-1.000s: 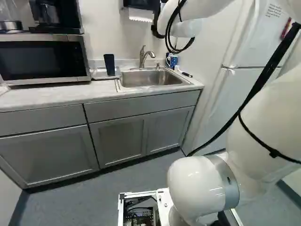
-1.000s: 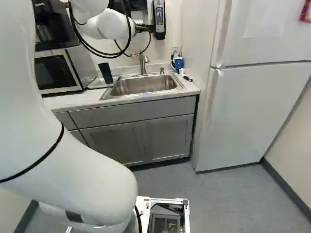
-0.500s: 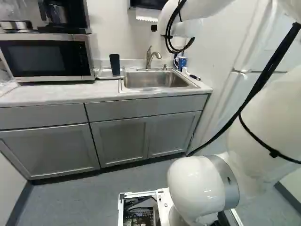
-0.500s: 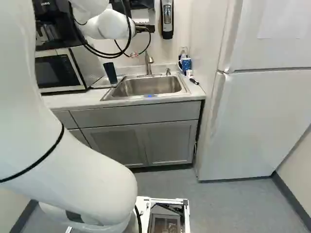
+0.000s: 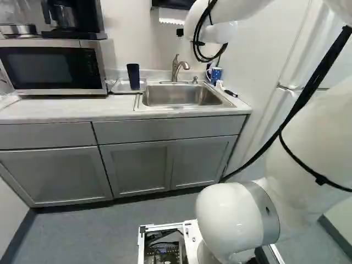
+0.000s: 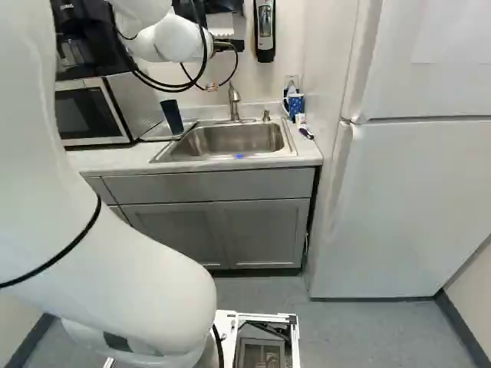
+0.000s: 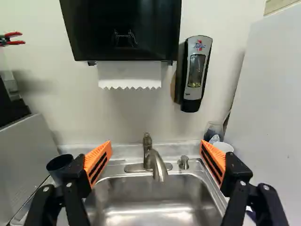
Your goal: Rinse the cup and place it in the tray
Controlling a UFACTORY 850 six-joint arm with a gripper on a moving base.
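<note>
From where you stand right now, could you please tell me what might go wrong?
The open black gripper could bump the curved metal faucet ahead of it. It might also knock over the tall dark blue tumbler beside the steel sink. The blue-and-white mug could be mistaken for the intended cup.

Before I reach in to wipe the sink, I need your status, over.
End effector open, empty. Dark cup standing on tray beside sink. Faucet juts over sink, ahead.

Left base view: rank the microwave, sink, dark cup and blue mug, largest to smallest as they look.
1. Microwave
2. Sink
3. Dark cup
4. Blue mug
</note>
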